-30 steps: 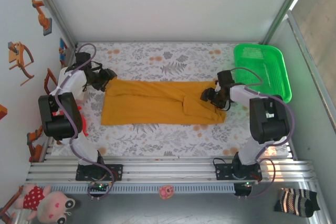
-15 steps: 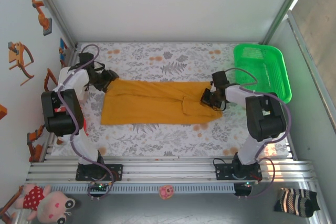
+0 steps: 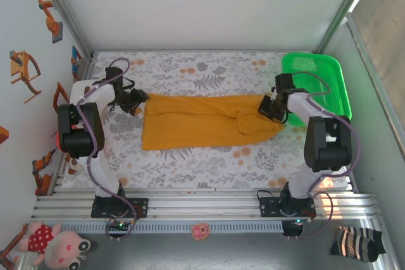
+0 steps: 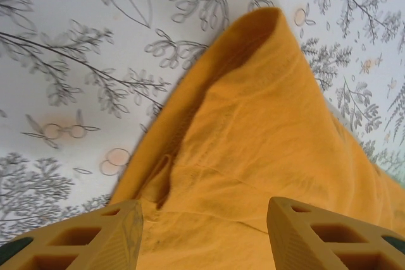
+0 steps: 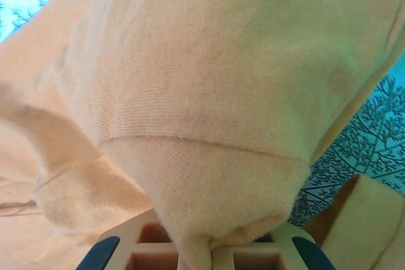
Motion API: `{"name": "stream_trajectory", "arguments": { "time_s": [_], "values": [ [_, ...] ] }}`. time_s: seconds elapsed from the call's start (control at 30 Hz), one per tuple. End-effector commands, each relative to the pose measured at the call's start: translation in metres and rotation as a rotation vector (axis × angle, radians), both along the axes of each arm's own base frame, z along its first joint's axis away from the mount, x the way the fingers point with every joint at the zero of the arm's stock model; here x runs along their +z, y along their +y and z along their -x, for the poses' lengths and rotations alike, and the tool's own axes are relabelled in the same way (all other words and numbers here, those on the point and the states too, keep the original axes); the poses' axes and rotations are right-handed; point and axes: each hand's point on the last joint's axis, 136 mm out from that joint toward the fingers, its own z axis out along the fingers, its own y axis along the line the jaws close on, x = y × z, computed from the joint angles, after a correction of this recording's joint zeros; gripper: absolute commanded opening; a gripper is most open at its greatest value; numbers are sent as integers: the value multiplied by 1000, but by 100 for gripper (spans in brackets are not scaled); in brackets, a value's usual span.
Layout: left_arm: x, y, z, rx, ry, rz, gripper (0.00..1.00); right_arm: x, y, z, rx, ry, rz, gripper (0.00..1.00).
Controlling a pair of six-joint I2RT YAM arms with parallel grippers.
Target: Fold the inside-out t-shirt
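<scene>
The mustard inside-out t-shirt [image 3: 202,121] lies stretched in a long band across the middle of the floral table. My right gripper [image 3: 269,105] is at its right end, beside the green basket. In the right wrist view the right gripper [image 5: 211,251] is shut on a bunched fold of the t-shirt [image 5: 202,61], which drapes over the jaws. My left gripper [image 3: 136,100] sits at the shirt's left end. In the left wrist view the left gripper [image 4: 204,213] is open, its two fingers wide apart over the t-shirt [image 4: 253,124], which rises to a peak ahead.
A green plastic basket [image 3: 315,55] stands at the back right corner, close to my right gripper. The floral table cover [image 3: 190,67] is bare behind and in front of the shirt. Walls close in the left, back and right sides.
My right gripper closed on the shirt's right end and pulled it right, toward the basket. The whole shirt slid right, and my left gripper followed its left edge.
</scene>
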Motion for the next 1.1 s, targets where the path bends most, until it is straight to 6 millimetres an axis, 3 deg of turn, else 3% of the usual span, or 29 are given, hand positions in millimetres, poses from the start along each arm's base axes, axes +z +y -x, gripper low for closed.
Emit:
{"name": "stream_trajectory", "arguments": {
  "time_s": [0.0, 0.23, 0.37, 0.67, 0.9, 1.07],
  "values": [
    [2, -9, -7, -20, -14, 5, 54, 6, 6, 2, 30, 27, -11, 0],
    [-24, -14, -5, -36, 38, -20, 54, 28, 18, 2, 49, 34, 6, 0],
    [-39, -20, -2, -44, 59, -14, 54, 45, 42, 6, 95, 32, 55, 0],
    [-59, -31, 7, -60, 85, 0, 54, 65, 135, 22, 193, 30, 191, 0],
    [-68, -34, 12, -68, 92, 7, 54, 62, 214, 24, 236, 21, 212, 0],
    [-74, -35, 17, -65, 98, 15, 54, 56, 258, 23, 248, 25, 188, 0]
  ]
}}
